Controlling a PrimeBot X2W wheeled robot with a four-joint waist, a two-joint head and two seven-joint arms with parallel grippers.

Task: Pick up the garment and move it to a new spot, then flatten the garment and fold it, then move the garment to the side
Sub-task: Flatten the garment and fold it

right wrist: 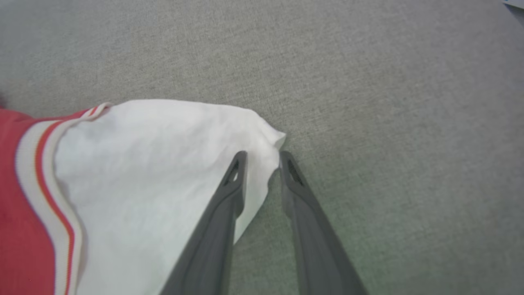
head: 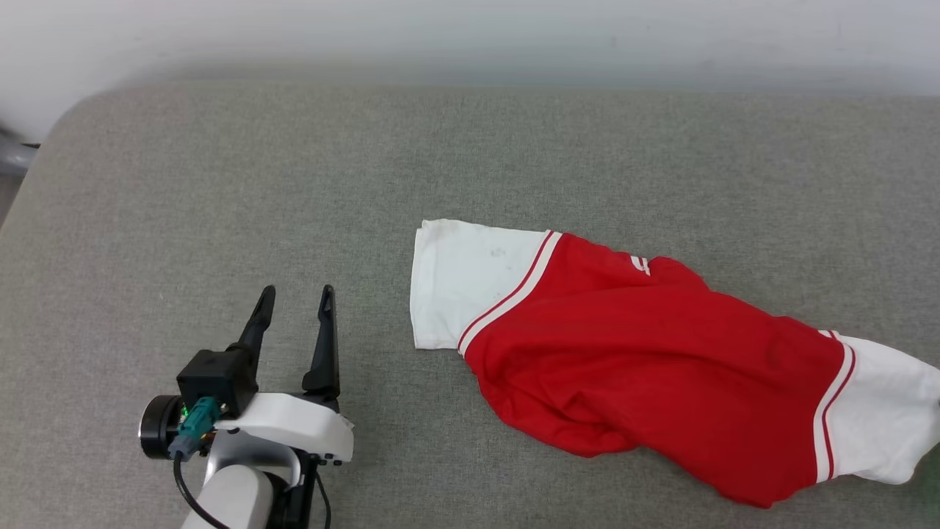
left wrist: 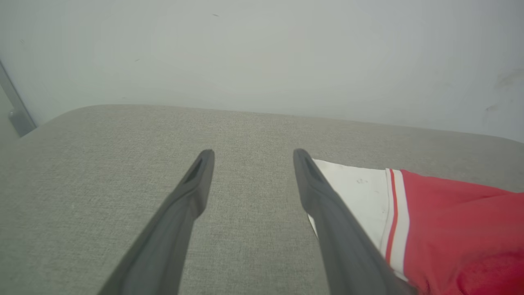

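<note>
The garment point(head: 631, 345) lies crumpled across the right half of the grey fabric surface, red in the body with a white sleeve at each end and striped trim. My left gripper point(head: 297, 290) stands open to the left of the near white sleeve, apart from it, with nothing between its fingers. The left wrist view has that sleeve point(left wrist: 360, 192) just right of my left gripper point(left wrist: 254, 152). In the right wrist view my right gripper point(right wrist: 263, 153) has its fingers parted over the tip of the other white sleeve point(right wrist: 143, 172), whose edge lies loosely between them.
The grey fabric surface point(head: 294, 162) stretches wide to the left and back of the garment. A pale wall point(head: 470, 37) runs behind it. A grey metal part point(head: 11, 154) shows past the rounded left corner.
</note>
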